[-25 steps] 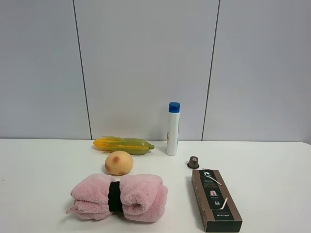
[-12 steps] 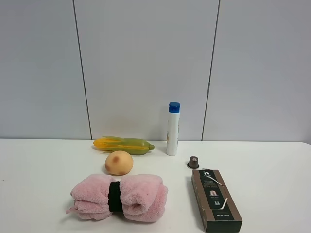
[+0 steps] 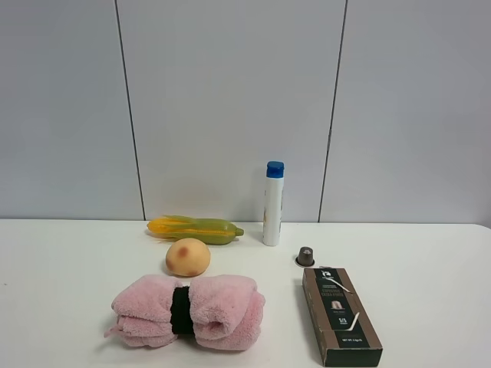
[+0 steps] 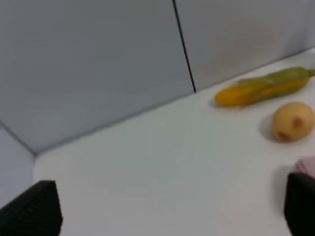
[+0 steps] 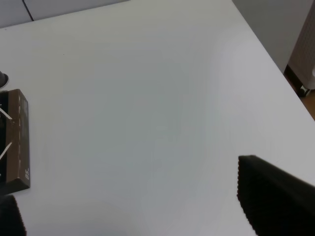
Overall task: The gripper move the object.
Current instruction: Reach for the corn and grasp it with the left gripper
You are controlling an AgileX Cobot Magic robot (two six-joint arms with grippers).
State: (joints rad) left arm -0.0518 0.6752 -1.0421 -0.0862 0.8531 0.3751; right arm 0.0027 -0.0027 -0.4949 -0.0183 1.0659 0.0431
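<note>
1. We see our left hand (image 4: 166,206) with black jaws spread wide, grasping nothing; the right hand (image 5: 142,206) gapes likewise, its jaws ribbed.
2. The corn cob (image 3: 196,228), tapered, yellow kernels in smooth green husk, lies on the matte white counter (image 3: 430,261) just behind a round tan ball (image 3: 188,257).

No text can be read with certainty. The brown carton (image 3: 341,316) carries a white emblem near its far end, white diagonal strokes and a few lines of small white print on its top face, all too small to make out in the exterior view. The right wrist view shows a further short white marking on the carton (image 5: 15,140) at its corner, also illegible. The white bottle (image 3: 272,205) shows no readable label.
</note>
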